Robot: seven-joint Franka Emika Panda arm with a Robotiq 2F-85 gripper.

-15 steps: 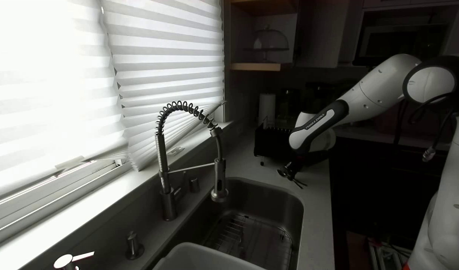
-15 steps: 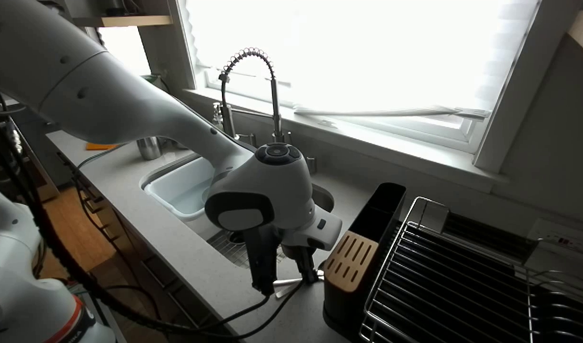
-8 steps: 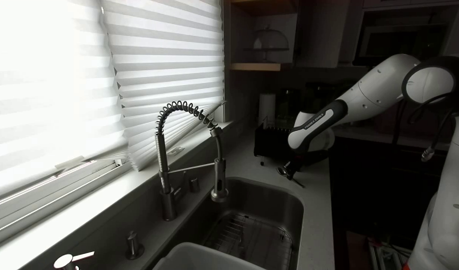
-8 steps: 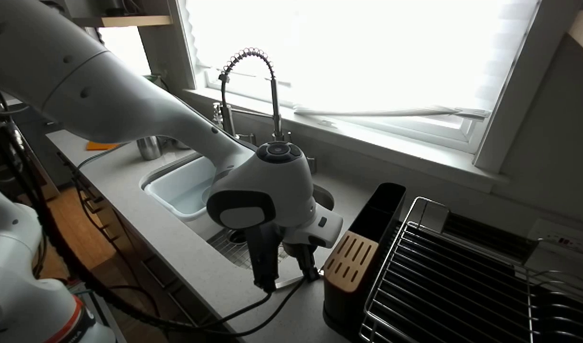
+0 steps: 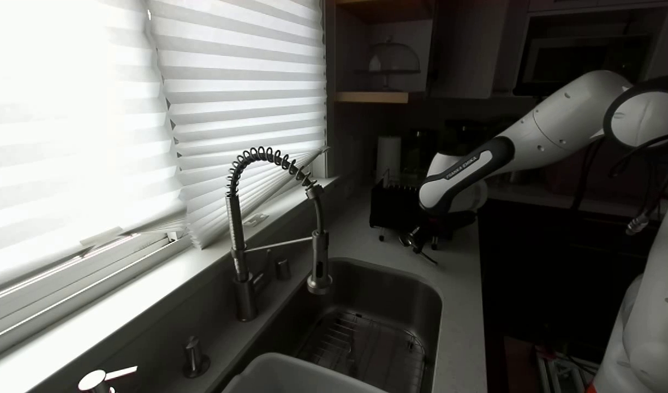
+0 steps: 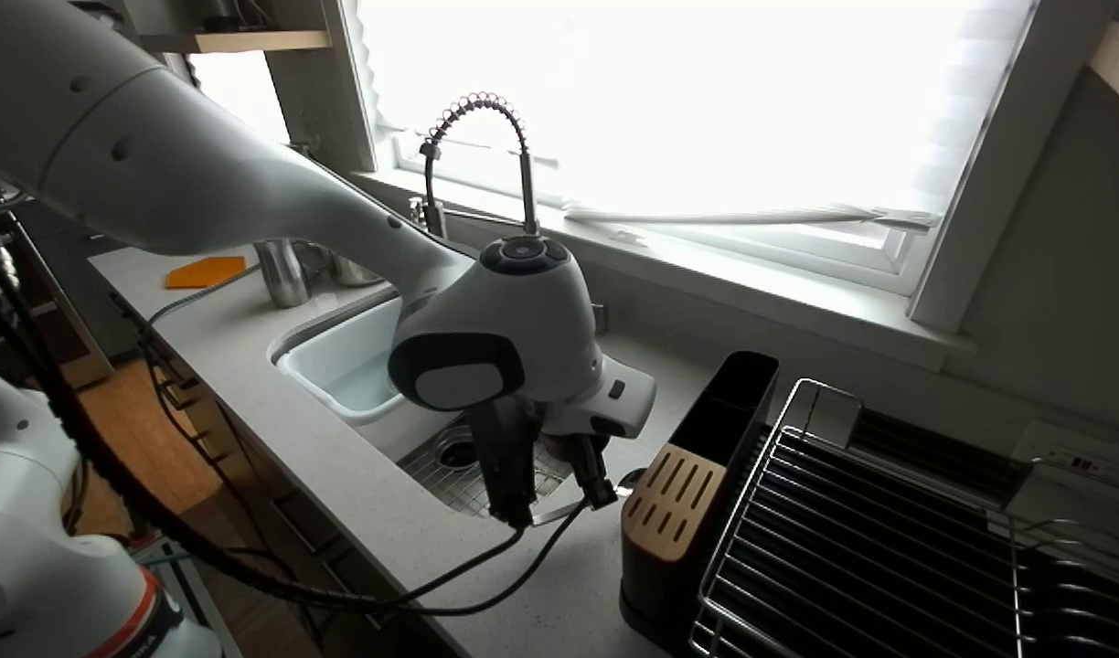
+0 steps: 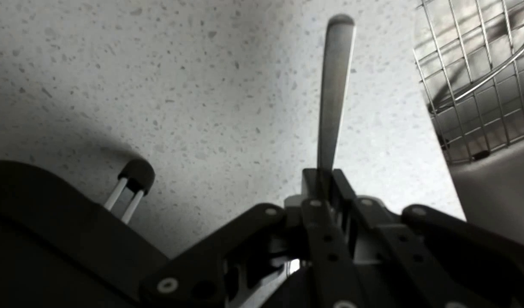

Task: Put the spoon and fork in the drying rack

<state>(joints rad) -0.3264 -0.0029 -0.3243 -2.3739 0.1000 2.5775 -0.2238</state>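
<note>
FRANKA EMIKA reads along a black strip on my arm, legible in an exterior view. On my base, lettering below a red band curves away, and only its tail end shows. A socket plate carries red marks too small to read.

My gripper is drawn nearly together, pinching a spoon by its flat, smooth metal handle. In the wrist view the handle runs straight out from between my jaws, broadening to a rounded end. Its bowl shows small and dark in an exterior view, on the side toward the caddy. Whether a second piece lies flush under the handle I cannot tell. I have the spoon over the countertop, pale and flecked with grey chips, between the sink and the drying rack.

The drying rack is black and boxy, topped with bright parallel wires. At its side the caddy stands tall, narrow and round-cornered, its slotted wooden cover just beside the bowl; touching or apart, I cannot tell. A wire grid lines the metal sink, where a pale tub sits.
</note>
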